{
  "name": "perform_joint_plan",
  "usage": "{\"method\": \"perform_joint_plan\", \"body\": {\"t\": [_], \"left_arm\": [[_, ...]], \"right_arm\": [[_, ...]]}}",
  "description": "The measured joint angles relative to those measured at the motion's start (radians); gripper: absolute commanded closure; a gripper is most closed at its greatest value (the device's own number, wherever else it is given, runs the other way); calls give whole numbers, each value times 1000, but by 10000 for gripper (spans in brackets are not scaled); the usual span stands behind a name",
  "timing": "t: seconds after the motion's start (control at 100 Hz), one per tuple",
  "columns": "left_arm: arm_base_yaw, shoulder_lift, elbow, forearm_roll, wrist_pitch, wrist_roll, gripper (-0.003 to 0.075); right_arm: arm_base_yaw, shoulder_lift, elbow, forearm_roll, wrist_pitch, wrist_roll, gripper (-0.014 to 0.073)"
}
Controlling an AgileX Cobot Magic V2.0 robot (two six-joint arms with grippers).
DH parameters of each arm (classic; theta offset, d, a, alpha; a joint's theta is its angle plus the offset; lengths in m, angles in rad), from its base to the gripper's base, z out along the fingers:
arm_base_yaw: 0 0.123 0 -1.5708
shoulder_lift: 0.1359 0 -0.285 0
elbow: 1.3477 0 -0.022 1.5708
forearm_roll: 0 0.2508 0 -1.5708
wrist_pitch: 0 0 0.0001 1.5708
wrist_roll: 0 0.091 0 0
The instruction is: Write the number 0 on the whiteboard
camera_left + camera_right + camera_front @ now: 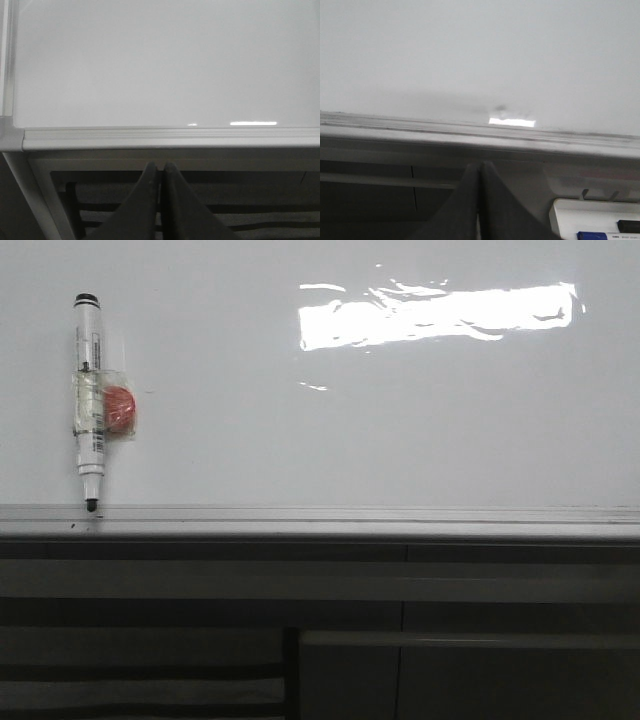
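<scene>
A: Where's your whiteboard?

B: It fills the upper part of the front view, glossy white, silver edge rail along the near side. A bright rectangular glare sits upper right. You've got no drawn zero on it in any view.

A: Marker?

B: A white marker lies on the board at far left, black end pointing away, dark tip touching the rail. A clear wrapper with a red round piece sits around its middle.

A: Your left gripper?

B: Fingers pressed together, nothing between, just short of the rail, near the board's corner.

A: Right gripper?

B: The same, tips closed on nothing, below the rail. Beside it you see a white tray holding a blue pen.
</scene>
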Motion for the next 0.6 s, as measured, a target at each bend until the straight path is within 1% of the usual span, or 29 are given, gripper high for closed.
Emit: {"method": "perform_joint_plan", "body": {"t": [0.17, 0.36, 0.6], "left_arm": [[-2, 0, 0, 0, 0, 0, 740], [-2, 0, 0, 40, -6, 0, 740], [-2, 0, 0, 51, -84, 0, 740]], "right_arm": [[0, 0, 0, 0, 0, 0, 662], [0, 0, 0, 0, 0, 0, 662], [0, 0, 0, 0, 0, 0, 662]]}}
